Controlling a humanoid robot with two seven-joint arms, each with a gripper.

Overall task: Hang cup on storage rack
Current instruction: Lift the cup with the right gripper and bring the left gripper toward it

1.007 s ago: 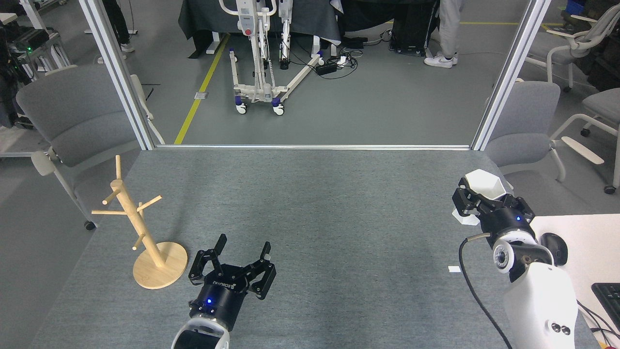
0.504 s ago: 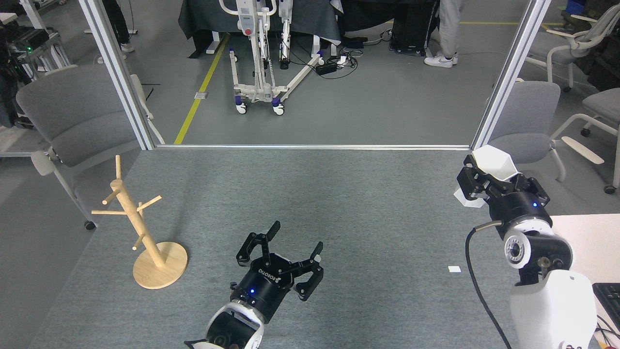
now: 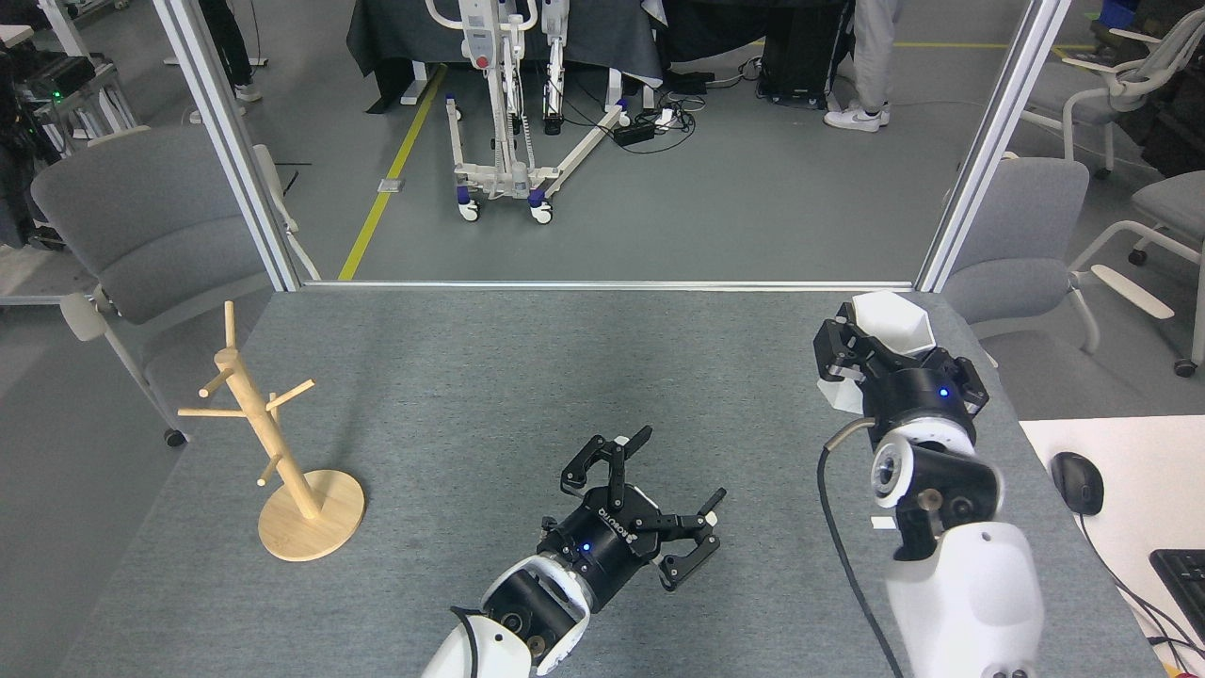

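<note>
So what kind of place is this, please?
Likely a robotics lab or test hall: a grey work table framed by aluminium posts, a wheeled lift stand with cables on the floor, and office chairs.

floor (image 3: 753,207): grey (yellow line (image 3: 391,169)) | 4 chairs | grey table (image 3: 527,377)

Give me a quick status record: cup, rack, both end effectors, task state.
cup: white, held in the right end effector, off the table, at its far right
storage rack: wooden mug tree, upright at the table's left edge, pegs bare
left end effector: open, empty, near the table's front centre, fingers turned toward the right
right end effector: shut on the cup
task state: cup not yet hung; far across the table from the rack
</note>
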